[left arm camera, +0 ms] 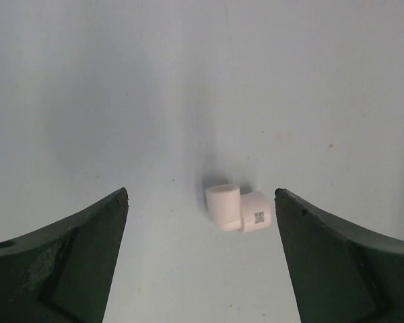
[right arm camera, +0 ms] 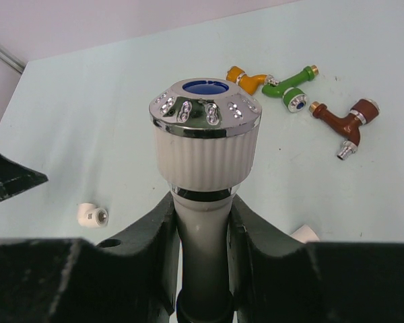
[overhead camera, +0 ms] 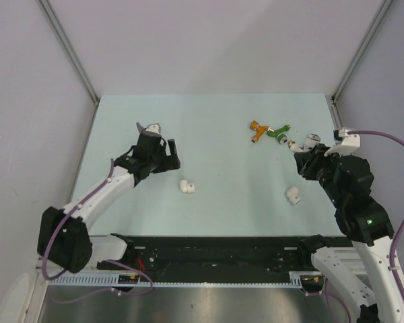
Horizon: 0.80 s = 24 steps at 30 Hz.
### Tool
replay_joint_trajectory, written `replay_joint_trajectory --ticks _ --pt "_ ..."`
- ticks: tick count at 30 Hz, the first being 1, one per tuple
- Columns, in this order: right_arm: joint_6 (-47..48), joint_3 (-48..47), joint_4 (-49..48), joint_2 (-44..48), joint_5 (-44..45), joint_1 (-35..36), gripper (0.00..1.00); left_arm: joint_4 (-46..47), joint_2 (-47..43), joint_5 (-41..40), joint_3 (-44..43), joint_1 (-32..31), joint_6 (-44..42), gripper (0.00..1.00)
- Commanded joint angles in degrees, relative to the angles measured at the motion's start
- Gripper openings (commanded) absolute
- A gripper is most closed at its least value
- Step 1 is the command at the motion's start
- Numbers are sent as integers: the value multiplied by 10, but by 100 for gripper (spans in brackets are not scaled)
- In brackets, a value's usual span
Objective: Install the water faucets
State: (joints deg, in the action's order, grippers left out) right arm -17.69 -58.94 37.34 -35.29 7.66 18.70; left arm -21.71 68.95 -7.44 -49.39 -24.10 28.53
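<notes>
White faucet (right arm camera: 205,145): upright in the right wrist view. Its grey stem is clamped low between the right fingers (right arm camera: 151,232). The ribbed white knob and its silvery cap with a blue centre stand clear beyond the fingertips. In the top view it sits at the right side of the worktop (overhead camera: 215,161), just right of the green faucet.
Right fingers: closed on the stem of the white faucet, one finger on each side, both touching it.
Green faucet (overhead camera: 279,131): lies flat on the worktop, beyond the held faucet in the right wrist view and apart from the right fingers.
Orange faucet (overhead camera: 258,129): lies flat just left of the green faucet. Their ends meet closely, and I cannot tell whether they touch.
Dark red faucet (right arm camera: 347,121): lies flat on the worktop just beside the green faucet, on its right in the right wrist view. It is apart from the fingers.
Left fingers (left arm camera: 74,269): spread wide apart and gripping nothing, over the left half of the worktop, well apart from all the faucets.
Elbow connector (left arm camera: 234,208): a white piece lying on the worktop. It is seen between the left fingers, touches neither, and is closer to the right-hand one in that view.
Second connector (overhead camera: 293,196): a white piece on the worktop near the right arm, on the near side of the held faucet.
Worktop: pale green, and the surface on which everything but the held faucet lies.
</notes>
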Motion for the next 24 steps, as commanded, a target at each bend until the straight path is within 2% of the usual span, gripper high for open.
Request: replay_joint_trajectory --ticks 1,4,14,16,24 --pt "11 -3 -38 -3 -12 5 0 -159 105 16 -83 7 39 91" --pt "13 -3 -37 -2 -15 5 0 -180 164 30 -121 6 58 88" --pt "18 2 -42 -13 -21 15 0 -162 285 66 -188 -15 78 81" --pt "20 5 -43 -14 -23 17 0 -161 312 67 -202 -25 79 75" --pt "25 14 -44 -15 -25 21 0 -146 340 53 -178 -45 97 63"
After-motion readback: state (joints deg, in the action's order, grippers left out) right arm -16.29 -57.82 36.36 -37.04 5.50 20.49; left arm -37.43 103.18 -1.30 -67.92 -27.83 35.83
